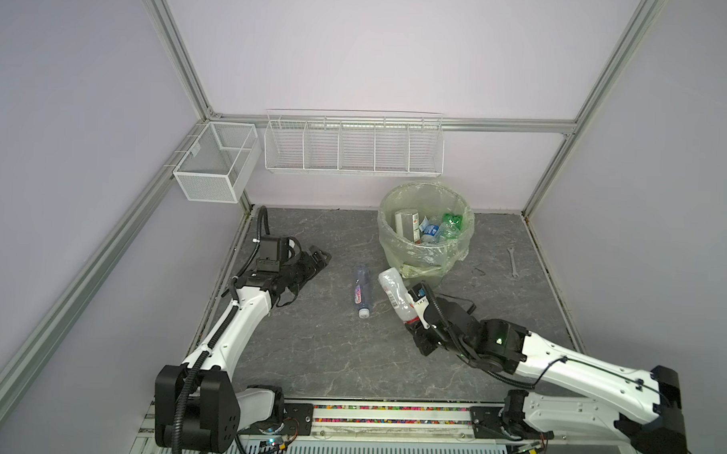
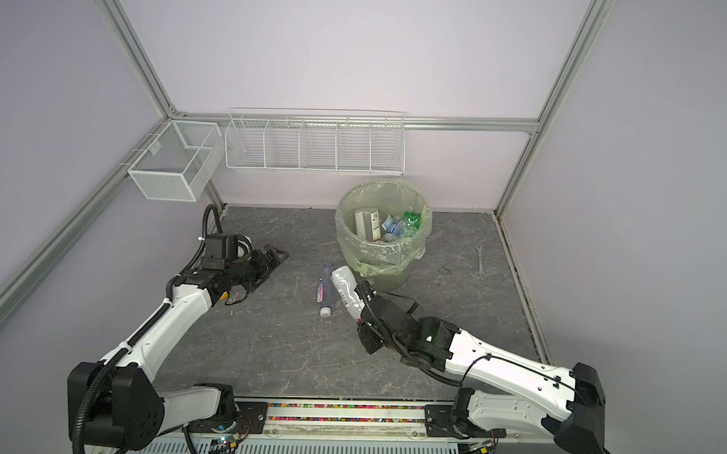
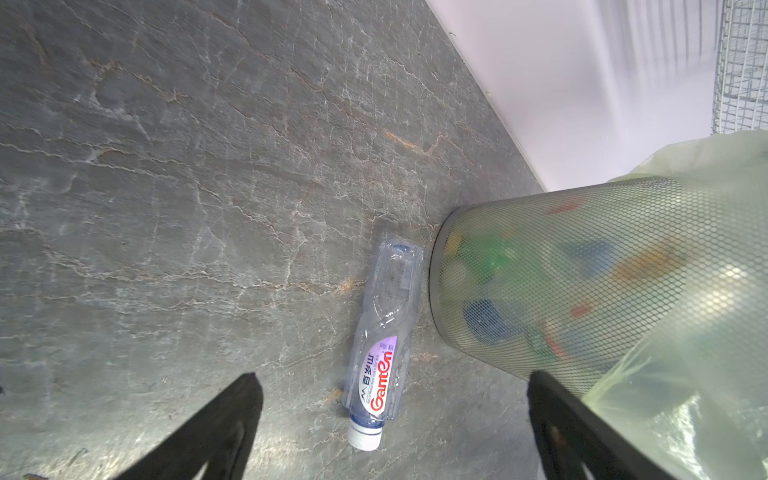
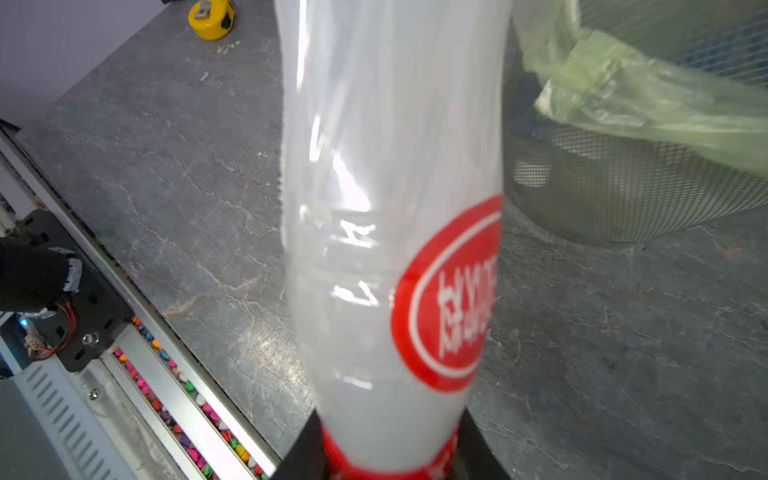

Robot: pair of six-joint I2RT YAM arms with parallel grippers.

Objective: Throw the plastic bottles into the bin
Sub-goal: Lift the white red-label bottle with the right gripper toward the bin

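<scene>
A white plastic bottle with a red label is raised off the table, just in front of the bin. My right gripper is shut on its red cap end. The round bin, lined with a pale green bag, holds several bottles. A clear bottle lies flat on the table beside the bin's foot. My left gripper is open, left of that bottle and apart from it.
A wrench lies right of the bin. White wire baskets and a mesh box hang on the back and left walls. A yellow tape measure sits near the wall. A rail of coloured bits runs along the front edge.
</scene>
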